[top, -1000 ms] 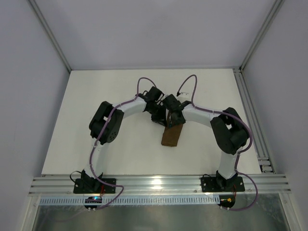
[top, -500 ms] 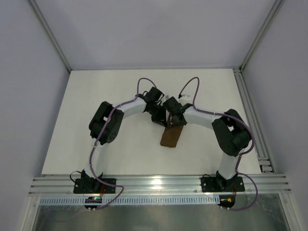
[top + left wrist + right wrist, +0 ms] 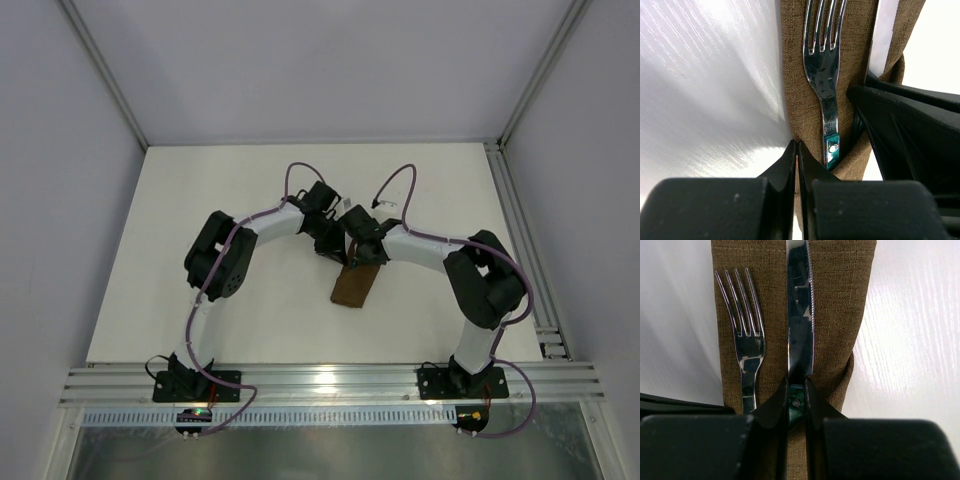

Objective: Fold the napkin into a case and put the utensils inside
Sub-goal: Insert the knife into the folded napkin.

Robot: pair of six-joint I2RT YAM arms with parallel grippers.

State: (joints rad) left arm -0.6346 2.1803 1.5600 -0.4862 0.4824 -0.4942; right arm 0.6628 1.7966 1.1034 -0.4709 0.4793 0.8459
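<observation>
My right gripper (image 3: 796,390) is clamped on the knife (image 3: 800,315) at its handle. My left gripper (image 3: 797,150) is pressed together at the edge of the napkin (image 3: 792,75). Beyond them, the knife and fork (image 3: 742,330) lie side by side on the folded cloth, tines pointing away.

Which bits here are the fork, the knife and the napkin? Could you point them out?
fork (image 3: 822,75): left wrist view, on the shiny neck just below the tines.
knife (image 3: 800,315): right wrist view, on the middle of the blade.
napkin (image 3: 840,305): right wrist view, on the brown cloth right of the knife.
</observation>
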